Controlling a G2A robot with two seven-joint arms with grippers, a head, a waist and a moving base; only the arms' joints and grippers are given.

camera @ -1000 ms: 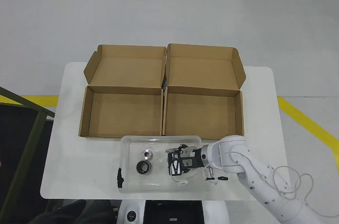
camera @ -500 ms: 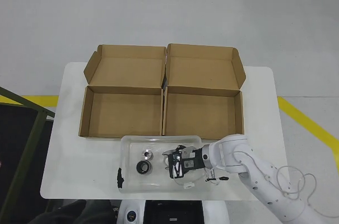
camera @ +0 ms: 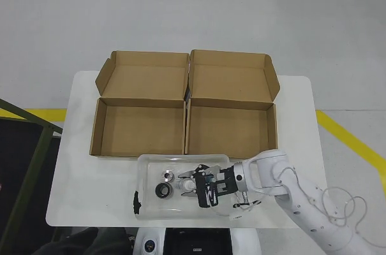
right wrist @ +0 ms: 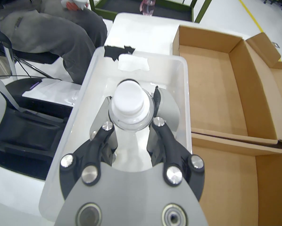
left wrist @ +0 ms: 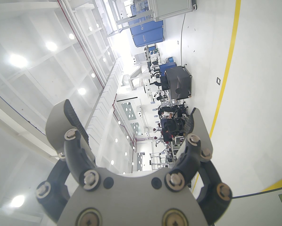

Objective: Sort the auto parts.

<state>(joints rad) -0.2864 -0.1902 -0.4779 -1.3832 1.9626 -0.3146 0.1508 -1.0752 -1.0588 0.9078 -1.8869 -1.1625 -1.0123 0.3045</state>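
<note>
My right gripper is above the clear plastic bin, shut on a white and clear cylindrical part that stands between its fingers. From above, this gripper holds the part over the middle of the bin. To the left of it in the bin lie a small silver part and a black ring. My left gripper is open, holds nothing, and points out across the hall.
Two open cardboard boxes stand side by side behind the bin, the left box and the right box, both with lids folded back. Both boxes sit close to the bin. Black tape marks the bin's left end.
The right gripper has risen, and the white part now shows between its fingers. The silver part and black ring have not moved.
</note>
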